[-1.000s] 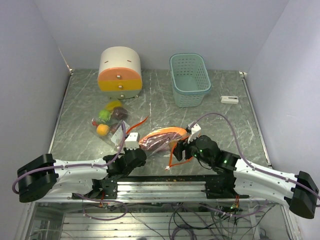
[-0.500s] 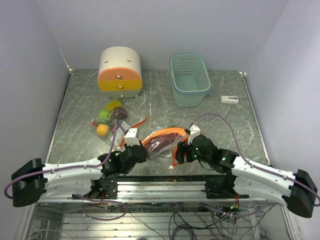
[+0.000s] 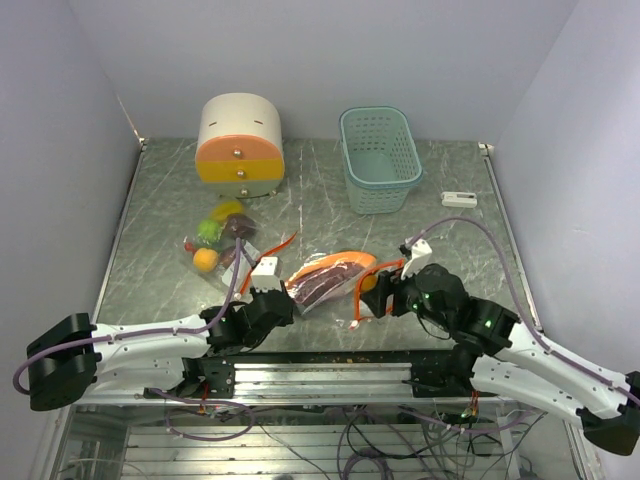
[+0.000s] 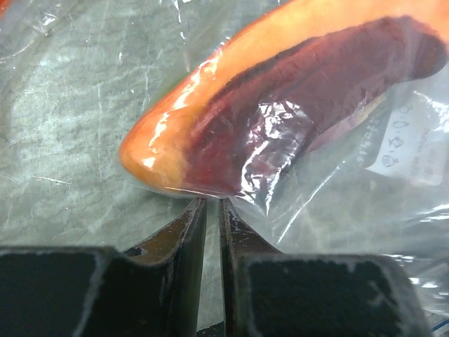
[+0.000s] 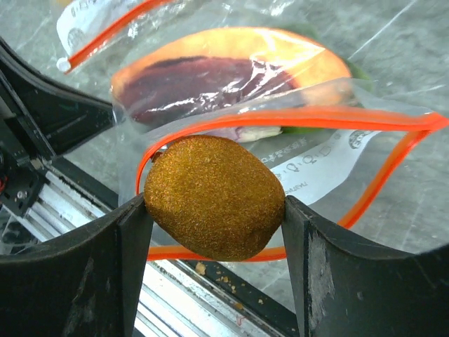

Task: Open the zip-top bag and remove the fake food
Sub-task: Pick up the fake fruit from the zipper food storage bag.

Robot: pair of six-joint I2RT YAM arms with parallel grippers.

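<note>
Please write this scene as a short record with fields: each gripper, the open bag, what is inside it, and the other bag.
left gripper: jaws almost together, tips at the bag's edge; whether they pinch the film cannot be told
right gripper: shut on brown fuzzy fruit, at the bag's mouth
zip-top bag: mouth open, between the two grippers
inside the bag: orange and dark red slice
second bag: further left, holds several small fruits, untouched

Bright even light, soft shadows, glare on bag (image 4: 280, 119)
</note>
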